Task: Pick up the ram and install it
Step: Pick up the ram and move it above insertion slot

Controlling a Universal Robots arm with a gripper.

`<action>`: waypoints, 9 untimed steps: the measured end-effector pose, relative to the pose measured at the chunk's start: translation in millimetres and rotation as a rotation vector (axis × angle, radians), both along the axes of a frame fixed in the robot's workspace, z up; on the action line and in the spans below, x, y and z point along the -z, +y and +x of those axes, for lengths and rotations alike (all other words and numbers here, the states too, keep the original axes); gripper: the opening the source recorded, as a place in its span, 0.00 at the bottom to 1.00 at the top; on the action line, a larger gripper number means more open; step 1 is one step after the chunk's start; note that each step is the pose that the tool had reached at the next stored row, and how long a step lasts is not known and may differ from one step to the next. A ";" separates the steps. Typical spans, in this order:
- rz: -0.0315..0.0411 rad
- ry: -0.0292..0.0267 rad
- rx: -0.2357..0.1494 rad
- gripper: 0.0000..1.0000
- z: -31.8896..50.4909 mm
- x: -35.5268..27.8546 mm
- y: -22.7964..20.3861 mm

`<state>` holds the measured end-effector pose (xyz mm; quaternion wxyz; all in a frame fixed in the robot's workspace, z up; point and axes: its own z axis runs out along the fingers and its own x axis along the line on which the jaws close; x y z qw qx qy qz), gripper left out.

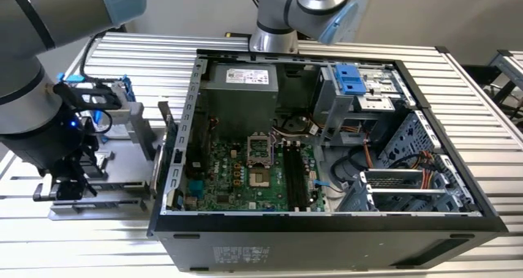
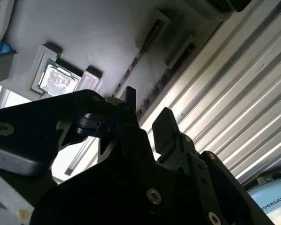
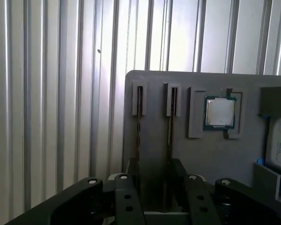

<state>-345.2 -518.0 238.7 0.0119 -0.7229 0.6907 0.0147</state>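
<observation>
**Observer:** State of the pincer?

**Operator:** The gripper is spread, and I see a clear gap between its two fingers. It hangs low over the grey tray. The tray sits on the ribbed table, at the exterior view's left and outside the computer case.

**Observer:** Position of the ram?

**Operator:** The ram stands on edge in the tray and is the stick nearer the tray's rim. In the second wrist view it runs straight into the gap between the fingers. A second stick stands parallel, just beside it. The square silver chip lies farther along the tray. I cannot tell whether either pad touches the board yet.

**Observer:** What makes this grasp sound?

**Operator:** I judge the step in hand to be the pick.
- **Alignment:** I want the jaws square to the thin board, one pad on each flat face, so that it does not tilt in the hold.
- **Clearance:** The neighbouring stick is close. The finger on that side must go down between the two boards, not onto the other's edge.
- **Closing force:** It should be light, since the board is thin and would probably flex.
- **Risk:** A skewed hold here would likely bind in the tray. It would also leave the board misaligned for the black slots on the motherboard.
</observation>
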 end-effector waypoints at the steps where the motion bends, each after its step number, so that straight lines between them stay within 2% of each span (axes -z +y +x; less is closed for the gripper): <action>1: -0.0001 0.0001 0.000 1.00 0.0 1.8 -0.4; 9: -0.0001 0.0001 0.001 1.00 0.0 14.7 -1.9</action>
